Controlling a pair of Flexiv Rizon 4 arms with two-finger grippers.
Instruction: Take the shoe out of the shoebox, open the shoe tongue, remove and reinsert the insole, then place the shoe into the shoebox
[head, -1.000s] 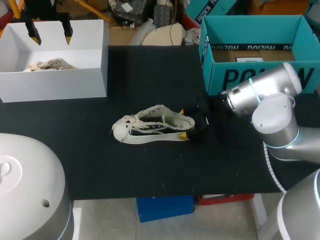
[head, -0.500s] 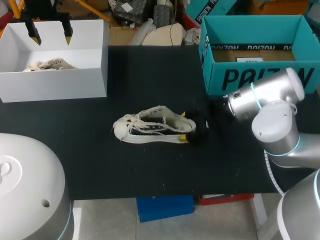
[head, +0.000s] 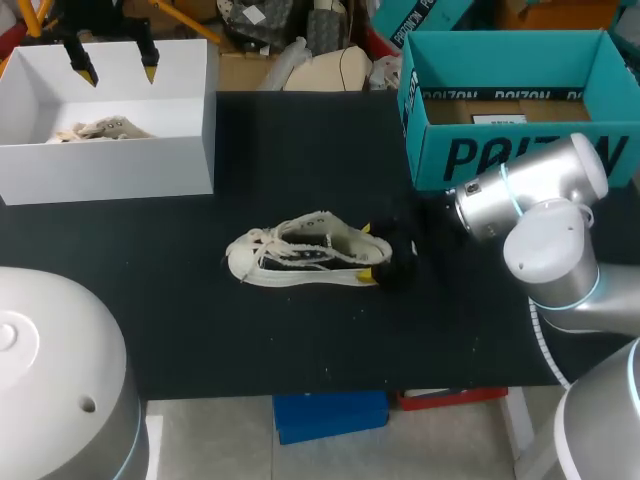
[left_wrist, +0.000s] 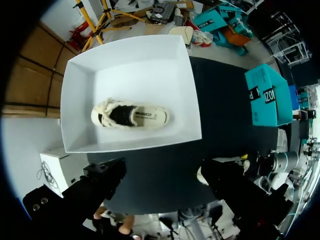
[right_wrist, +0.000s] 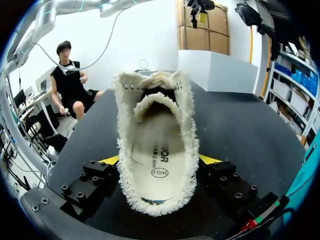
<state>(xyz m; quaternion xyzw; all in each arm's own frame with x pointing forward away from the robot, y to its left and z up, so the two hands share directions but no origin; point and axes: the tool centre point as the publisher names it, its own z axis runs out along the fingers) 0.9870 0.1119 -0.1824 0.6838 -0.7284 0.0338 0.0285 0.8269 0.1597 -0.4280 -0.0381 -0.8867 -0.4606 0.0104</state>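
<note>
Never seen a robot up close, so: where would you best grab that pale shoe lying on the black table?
Probably the heel, coming from the robot's right. The shoe lies with its heel toward the right gripper, and that end is narrow enough to be pinched from both sides.

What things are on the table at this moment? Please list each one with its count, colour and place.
shoe: one, cream, in the middle of the table, toe pointing left, heel to the right.
second shoe: one, cream, lying inside the white box.
white box: one, white, open, at the table's far left.
teal box: one, teal, open, at the table's far right.
table: one, black.
left arm: one, above the white box, jaws open and holding nothing.
right arm: one, silver, coming in from the right, jaws shut on the shoe's heel from both sides.
</note>
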